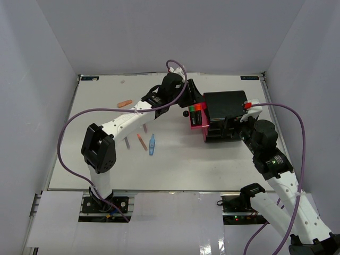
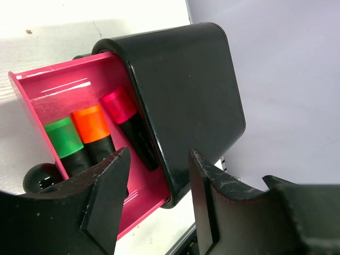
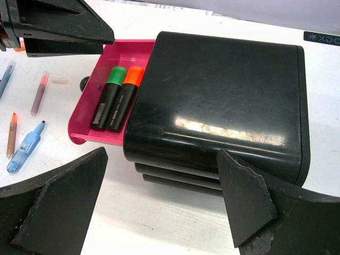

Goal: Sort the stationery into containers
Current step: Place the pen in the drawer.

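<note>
The left hand (image 2: 159,159) hangs over the open magenta-pink top drawer (image 2: 64,101) of the black, boxy three-tier cabinet (image 3: 223,90), its fingers spread and holding nothing. Three black highlighters lie side by side in that drawer: one with a green cap (image 2: 66,141), one orange (image 2: 93,127), one pink (image 2: 122,109). The rear ends of the green and orange ones lie in plain view. From the right wrist view the pink-capped one is hidden altogether. The drawer's round black knob (image 2: 40,178) is half covered by a finger. Of the two lower tiers only thin black edges show, so their drawers cannot be made out.

The right hand (image 3: 162,154) hovers just beside the cabinet, fingers wide apart and empty.

Loose on the white desk (image 1: 212,164), well apart from the cabinet, lie a light-blue piece (image 3: 24,150), a thin orange pen (image 3: 11,135) and a pink pen (image 3: 39,94). A grey-blue pen (image 3: 5,78) is cut off by the frame edge. A salmon pen (image 1: 125,103) lies farther back. The left forearm blocks part of this scatter from above.

Plain pale grey walls (image 1: 159,32) enclose the desk on three sides, and purple cables (image 1: 69,133) loop from both arms.
</note>
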Tool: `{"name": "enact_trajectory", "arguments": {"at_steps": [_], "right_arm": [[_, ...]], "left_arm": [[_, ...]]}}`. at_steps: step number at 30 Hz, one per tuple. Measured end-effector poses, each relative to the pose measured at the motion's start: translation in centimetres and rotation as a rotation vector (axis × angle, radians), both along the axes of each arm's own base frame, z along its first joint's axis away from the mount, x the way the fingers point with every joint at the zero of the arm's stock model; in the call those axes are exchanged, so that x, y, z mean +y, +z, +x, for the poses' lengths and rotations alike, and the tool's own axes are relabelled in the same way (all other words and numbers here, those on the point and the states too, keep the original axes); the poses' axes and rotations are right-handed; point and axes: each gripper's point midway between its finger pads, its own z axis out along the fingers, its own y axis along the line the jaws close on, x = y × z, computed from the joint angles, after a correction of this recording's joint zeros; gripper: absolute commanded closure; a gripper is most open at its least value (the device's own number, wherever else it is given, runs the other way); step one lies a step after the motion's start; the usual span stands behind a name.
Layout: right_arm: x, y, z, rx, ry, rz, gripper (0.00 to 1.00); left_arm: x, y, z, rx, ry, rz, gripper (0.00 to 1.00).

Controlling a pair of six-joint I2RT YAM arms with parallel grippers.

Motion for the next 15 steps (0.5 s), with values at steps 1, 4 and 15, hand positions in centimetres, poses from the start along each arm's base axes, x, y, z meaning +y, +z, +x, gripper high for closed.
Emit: {"name": "enact_trajectory", "arguments": {"at_steps": [1,4,15], "right_arm": [[0.0,0.0,0.0,0.0,0.0,0.0,0.1],[0.0,0.0,0.0,0.0,-0.001,0.0,0.1],[0.0,0.4,3.0,0.103,-0.062,-0.059,0.1]], "left_arm": [[0.0,0.0,0.0,0.0,0.0,0.0,0.4],[0.1,-0.1,0.0,-0.006,0.0,0.007,0.38],[6.2,1.1,0.8,-0.167,0.062,0.18,0.37]]}}
